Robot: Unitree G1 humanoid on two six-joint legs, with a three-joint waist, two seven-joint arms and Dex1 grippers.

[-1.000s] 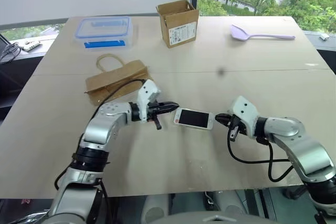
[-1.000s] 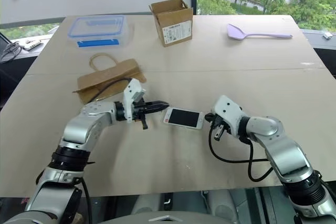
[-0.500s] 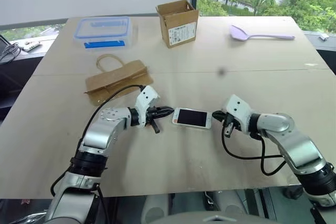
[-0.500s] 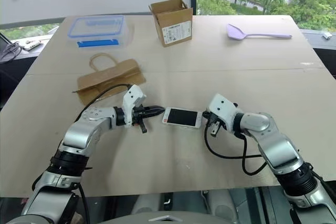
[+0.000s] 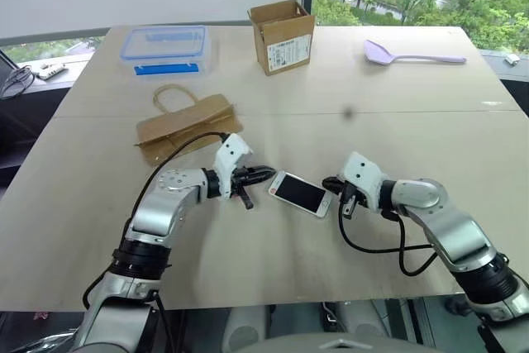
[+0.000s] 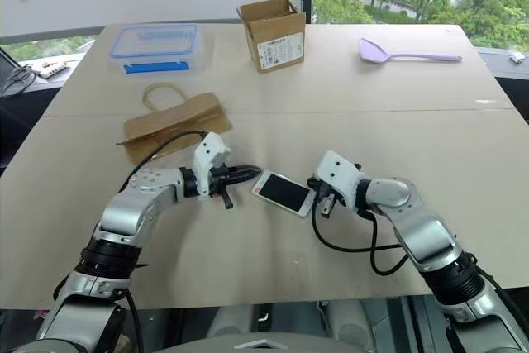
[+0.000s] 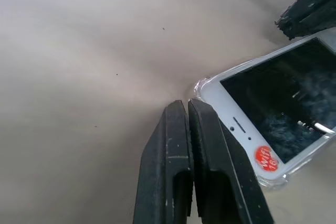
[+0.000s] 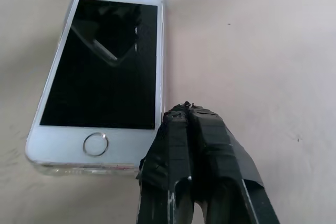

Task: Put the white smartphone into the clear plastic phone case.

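Smartphone inside clear case — seated

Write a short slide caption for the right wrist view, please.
Shut right gripper beside the white smartphone, seated in the clear plastic phone case.

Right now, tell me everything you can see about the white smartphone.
The white smartphone lies flat, screen up, on the table, slanted across the gap between the two arms. It has white bezels, a dark glossy screen, a round home button and a red sticker near the earpiece. A clear shell rims its edges. The shut left end effector and shut right end effector sit at opposite ends.
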